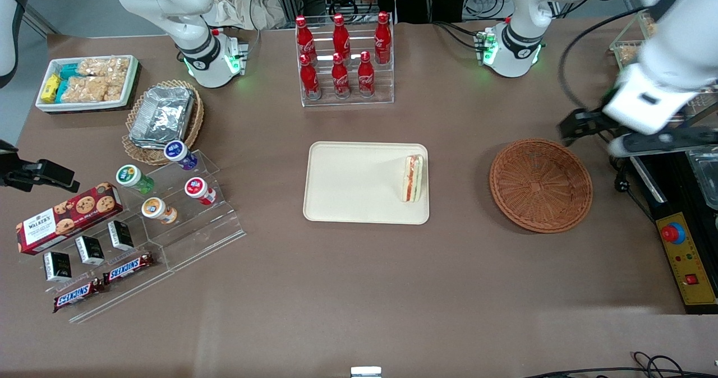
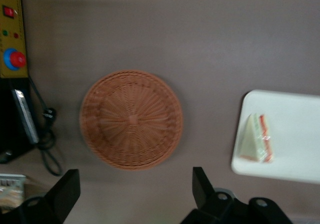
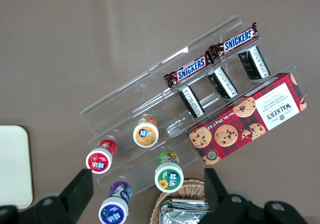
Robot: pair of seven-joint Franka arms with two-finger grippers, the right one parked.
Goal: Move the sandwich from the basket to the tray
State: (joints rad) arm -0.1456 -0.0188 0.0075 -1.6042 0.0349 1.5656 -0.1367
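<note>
Front view, read across from the parked arm's end of the table. White shallow tray of snack packets (image 1: 88,84) near the table edge; beside it a light tan wicker basket holding foil containers (image 1: 163,119). Nearer the camera, a clear acrylic stepped stand (image 1: 185,221) carries small round-capped jars, with a red cookie box (image 1: 68,216) and two Snickers bars (image 1: 104,281) on it too.

Mid-table: clear rack of six red cola bottles (image 1: 343,58), farther from the camera than the flat rectangular cream-beige plastic tray (image 1: 348,184). The small triangular white-bread sandwich with orange-red and green filling (image 1: 413,178) lies on the tray, at the tray edge closest to the round reddish-brown woven wicker basket (image 1: 541,184). Sandwich and basket are well apart; the basket holds nothing.

Toward the working arm's end: the left arm's black two-finger gripper (image 1: 580,124) hangs above the table just beside the basket rim, touching neither it nor the tray. In the left wrist view the fingers (image 2: 201,189) stand spread wide with nothing between them.
</note>
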